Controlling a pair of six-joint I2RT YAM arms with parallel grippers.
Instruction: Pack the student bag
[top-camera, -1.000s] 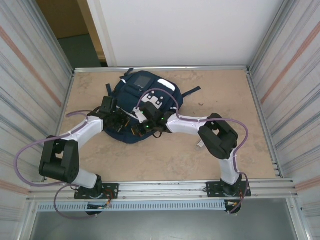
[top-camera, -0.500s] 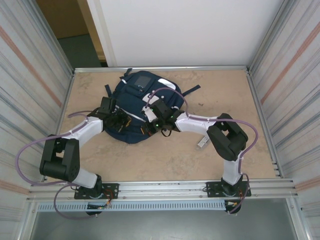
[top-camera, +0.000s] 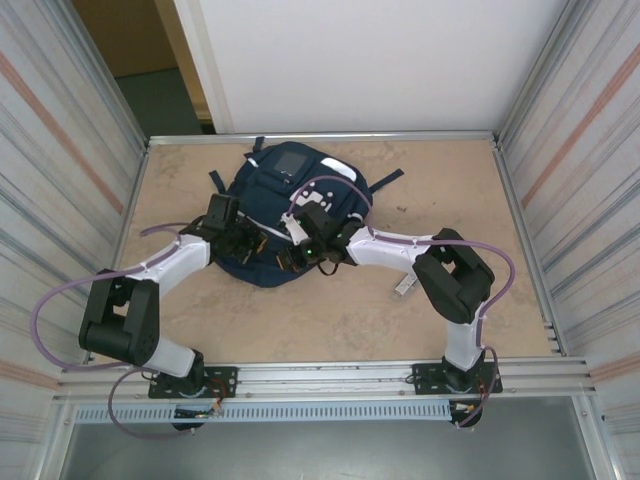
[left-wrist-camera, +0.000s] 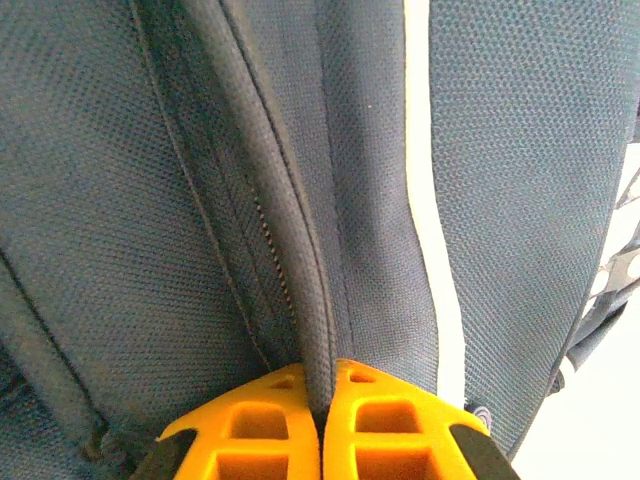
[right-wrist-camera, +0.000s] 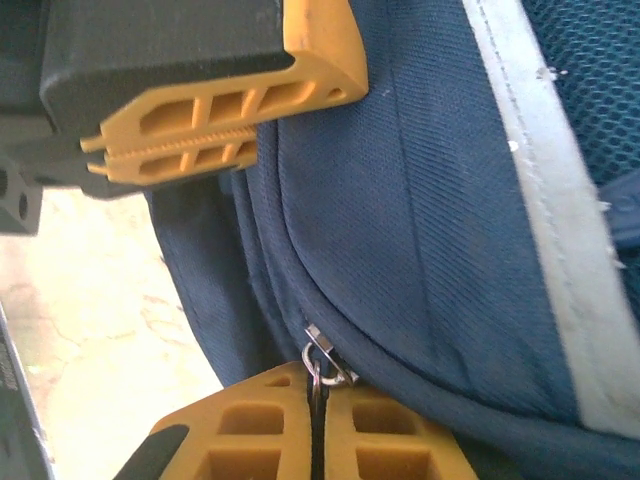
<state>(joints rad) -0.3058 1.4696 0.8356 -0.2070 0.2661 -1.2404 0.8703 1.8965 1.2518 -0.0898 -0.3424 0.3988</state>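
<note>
Since a second earlier, the right arm's elbow (top-camera: 455, 275) was swung rightward. One large navy-blue fabric backpack (top-camera: 262, 195) was laid upper centre on the beige table (top-camera: 350, 320), long axis bottom-to-top, handle end toward the lower edge. Its fabric fold was pinched by the closed left gripper (left-wrist-camera: 322, 385). Its metal zipper pull (right-wrist-camera: 318, 358) was clamped by the closed right gripper (right-wrist-camera: 312, 385).

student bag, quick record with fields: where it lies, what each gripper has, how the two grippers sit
bag: student bag lying on the table, centre-left
left gripper: left gripper shut, pinching a fold of the bag's fabric beside a zip
right gripper: right gripper shut on the metal zipper pull
spacing: both at the bag's near side, close together
</note>
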